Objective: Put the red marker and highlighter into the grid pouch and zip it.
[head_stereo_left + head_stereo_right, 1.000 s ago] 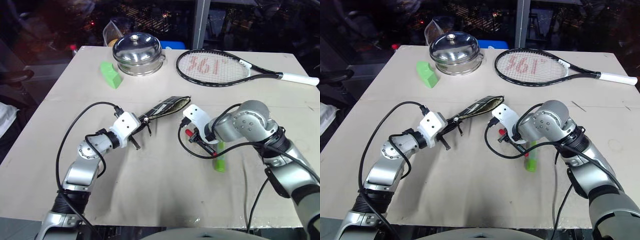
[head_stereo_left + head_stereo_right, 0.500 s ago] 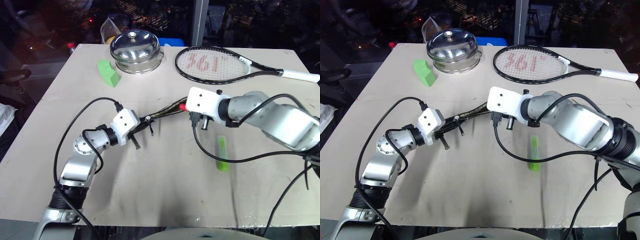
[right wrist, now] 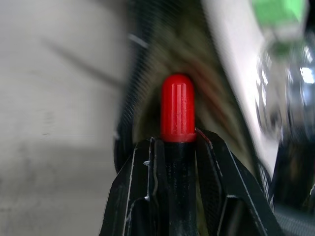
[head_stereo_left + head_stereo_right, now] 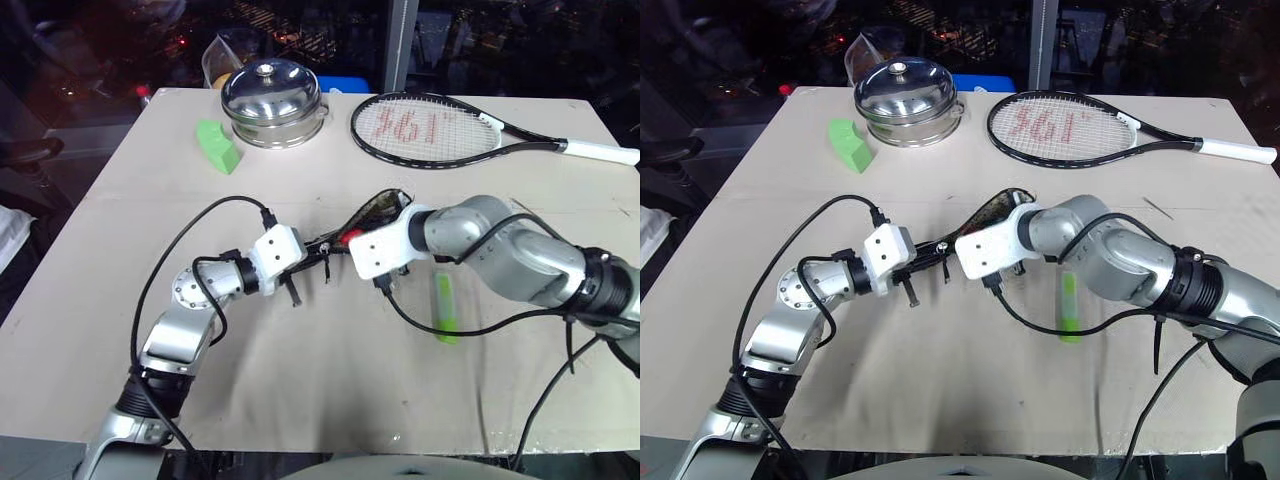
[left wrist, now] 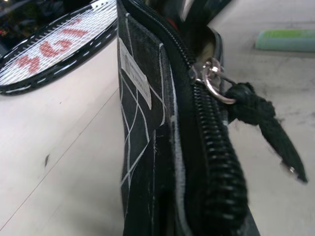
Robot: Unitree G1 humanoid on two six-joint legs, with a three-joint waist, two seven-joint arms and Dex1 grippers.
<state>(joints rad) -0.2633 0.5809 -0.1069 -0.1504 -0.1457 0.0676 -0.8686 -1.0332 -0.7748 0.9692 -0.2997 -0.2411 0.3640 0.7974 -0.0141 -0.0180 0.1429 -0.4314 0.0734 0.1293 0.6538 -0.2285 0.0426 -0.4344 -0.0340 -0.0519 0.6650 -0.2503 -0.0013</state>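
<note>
The left gripper (image 4: 300, 262) pinches the black white-gridded fabric pouch (image 5: 147, 147) on edge so its mouth gapes. The right gripper (image 3: 177, 147), jaws clamped on the black-barrelled red-capped marker (image 3: 177, 110), aims it inside.

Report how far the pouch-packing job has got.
Done: nothing is packed yet. In hand: the left gripper holds the black grid-lined fabric pouch open, and the right gripper grips the red-capped black marker, cap aimed at the pouch mouth. Left: the light-green highlighter lies on the table, and the zipper pull is unclosed.

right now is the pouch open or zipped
Open: the pouch mouth gapes past the zipper pull, with the marker's red cap at the opening.
</note>
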